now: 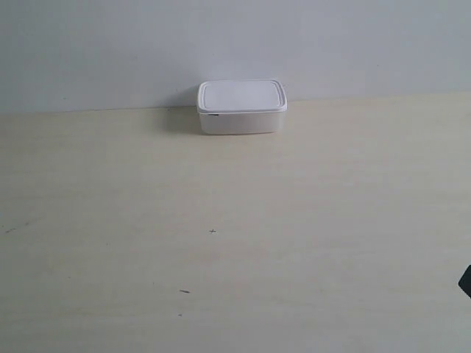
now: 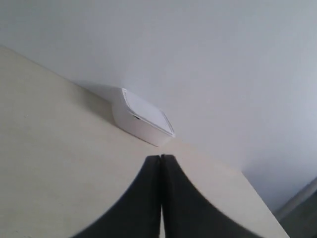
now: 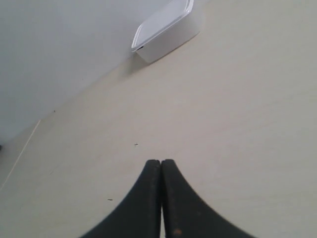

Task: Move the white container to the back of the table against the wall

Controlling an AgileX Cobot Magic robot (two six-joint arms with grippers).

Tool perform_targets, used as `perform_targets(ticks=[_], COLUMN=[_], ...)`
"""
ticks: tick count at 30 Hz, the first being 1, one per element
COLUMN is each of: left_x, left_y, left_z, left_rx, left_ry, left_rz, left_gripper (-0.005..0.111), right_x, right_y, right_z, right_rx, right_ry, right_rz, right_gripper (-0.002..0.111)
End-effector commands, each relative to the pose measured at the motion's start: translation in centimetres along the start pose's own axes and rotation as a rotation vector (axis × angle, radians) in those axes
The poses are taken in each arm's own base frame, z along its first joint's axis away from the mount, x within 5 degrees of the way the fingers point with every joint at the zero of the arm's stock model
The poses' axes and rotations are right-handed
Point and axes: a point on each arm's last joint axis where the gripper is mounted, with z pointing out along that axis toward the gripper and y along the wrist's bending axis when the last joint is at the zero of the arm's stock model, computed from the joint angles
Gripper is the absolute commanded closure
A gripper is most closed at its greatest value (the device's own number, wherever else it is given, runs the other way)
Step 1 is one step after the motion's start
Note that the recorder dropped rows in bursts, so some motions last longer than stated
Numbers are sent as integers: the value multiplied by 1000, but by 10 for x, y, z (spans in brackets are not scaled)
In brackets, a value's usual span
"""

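Note:
The white container (image 1: 241, 107) stands with its lid on at the back of the pale beige table (image 1: 235, 243), right against the plain grey-white wall (image 1: 235, 44). The left wrist view shows the white container (image 2: 142, 118) some way beyond my left gripper (image 2: 161, 157), whose black fingers are pressed together on nothing. In the right wrist view the white container (image 3: 166, 30) lies far off from my right gripper (image 3: 161, 161), also shut and empty. Neither gripper touches the box.
Tiny dark specks (image 1: 213, 232) mark the tabletop. A dark bit of an arm (image 1: 466, 282) pokes in at the exterior view's right edge. The table's end (image 2: 257, 188) shows past the box in the left wrist view.

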Motion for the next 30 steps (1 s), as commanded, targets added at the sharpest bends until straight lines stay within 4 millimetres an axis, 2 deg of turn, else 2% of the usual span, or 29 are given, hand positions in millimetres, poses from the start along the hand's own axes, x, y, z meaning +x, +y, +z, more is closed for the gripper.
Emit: perform_targets(ticks=[1, 6, 19, 25, 30], left_x=[-5, -10, -13, -19, -19], left_y=[5, 10, 14, 20, 21], left_z=[-1, -3, -4, -8, -9], left_rx=[-86, -190, -253, -382, -399], left_ry=[-88, -179, -228, -338, -352], left_rz=[3, 2, 26, 24, 23], left_gripper=[107, 107, 107, 107, 107], right_x=[2, 5, 2, 2, 2], right_y=[-1, -2, -4, -4, -4], right_z=[0, 0, 0, 0, 0], right_rx=[6, 10, 29, 30, 30], right_ry=[17, 43, 16, 22, 22], right_rz=[-51, -168, -457, -459, -457], right_gripper=[108, 108, 108, 108, 108])
